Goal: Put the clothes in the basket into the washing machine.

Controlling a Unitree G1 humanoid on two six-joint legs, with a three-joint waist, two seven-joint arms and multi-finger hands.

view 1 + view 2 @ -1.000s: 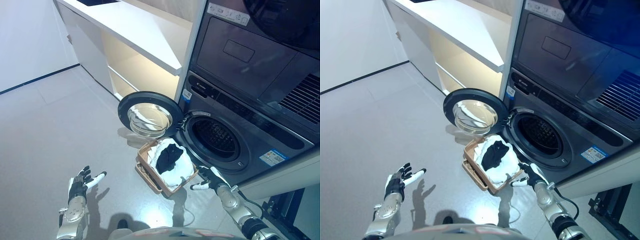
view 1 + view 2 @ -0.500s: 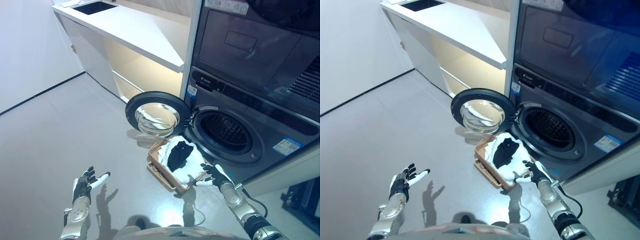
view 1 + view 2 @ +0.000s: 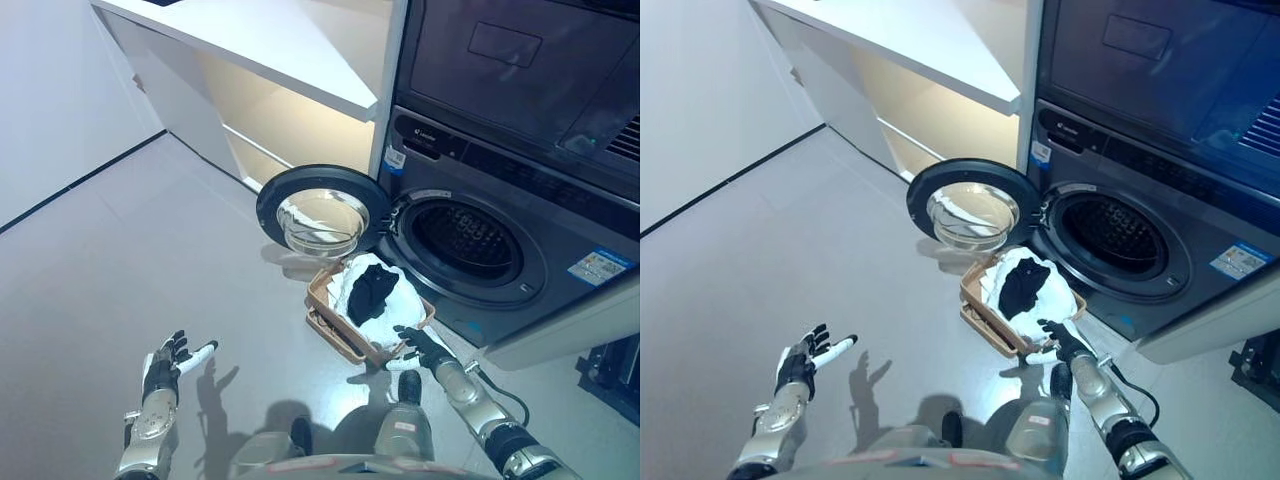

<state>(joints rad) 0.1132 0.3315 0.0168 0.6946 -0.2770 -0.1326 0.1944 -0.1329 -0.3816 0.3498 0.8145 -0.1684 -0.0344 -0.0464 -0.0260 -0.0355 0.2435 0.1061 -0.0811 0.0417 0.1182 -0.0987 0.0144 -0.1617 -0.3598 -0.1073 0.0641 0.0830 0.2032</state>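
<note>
A tan basket (image 3: 327, 308) sits on the grey floor in front of the washing machine (image 3: 480, 245). It holds white clothes (image 3: 396, 300) with a black garment (image 3: 371, 290) on top. The machine's round door (image 3: 320, 208) is swung open to the left, and the dark drum (image 3: 468, 237) shows. My right hand (image 3: 417, 346) is open, fingers spread, just by the basket's near right corner. My left hand (image 3: 165, 362) is open, well to the left over bare floor, holding nothing.
A second dark appliance (image 3: 520, 60) is stacked above the washer. A white counter (image 3: 270, 40) with a lit shelf recess (image 3: 300, 130) runs along the wall to the left of the machines. A white wall (image 3: 60, 90) stands at the far left.
The camera has shifted, so the washer and basket sit differently in the picture. My right hand stays by the basket's near corner. My left hand stays open over the floor.
</note>
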